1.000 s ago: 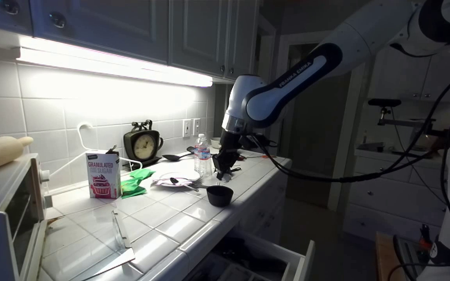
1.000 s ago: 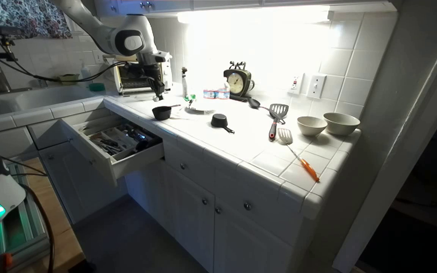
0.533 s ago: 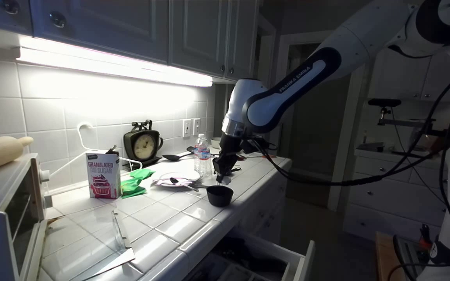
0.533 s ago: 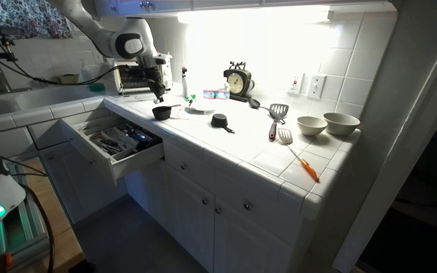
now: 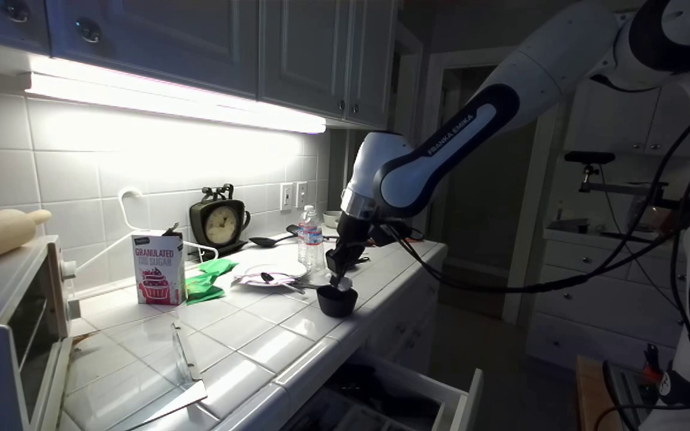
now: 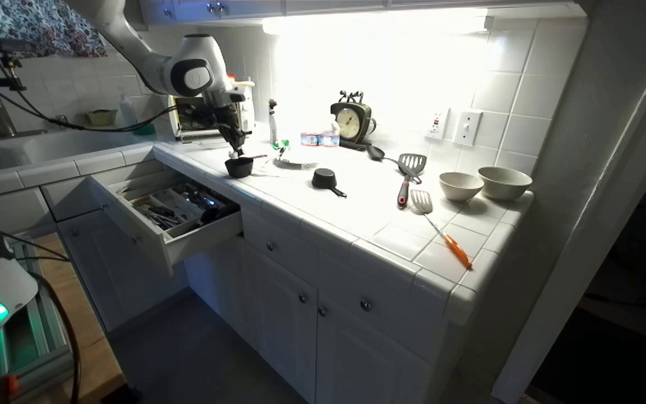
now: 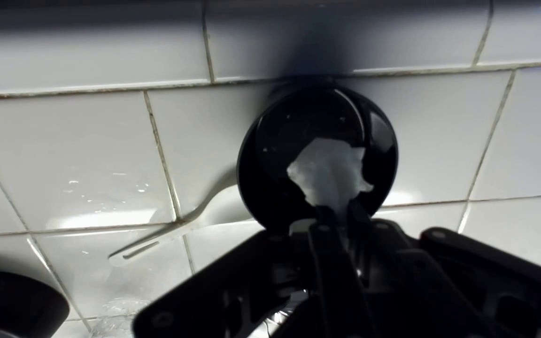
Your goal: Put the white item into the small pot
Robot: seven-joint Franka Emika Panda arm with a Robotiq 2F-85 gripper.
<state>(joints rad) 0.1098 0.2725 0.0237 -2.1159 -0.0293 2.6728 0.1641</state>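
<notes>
The small pot (image 5: 337,304) is round and black with a dark interior. It stands upright on the white tiled counter near its front edge, also in an exterior view (image 6: 239,169). In the wrist view the small pot (image 7: 270,145) lies directly below the fingers. My gripper (image 7: 341,216) is shut on the white item (image 7: 329,171), a crumpled pale piece that sticks out past the fingertips. The white item also shows in both exterior views (image 5: 344,285) (image 6: 233,155), at the pot's rim. Whether it touches the pot I cannot tell.
The small pot's handle sticks out from its side. A second black pot (image 6: 324,178) sits upside down nearby. A plate (image 5: 270,274), a water bottle (image 5: 311,239) and a sugar box (image 5: 159,269) stand behind. An open drawer (image 6: 205,247) juts out below the counter.
My gripper has come down with the white item in it, from above the pot to its rim. The pot has not moved.
</notes>
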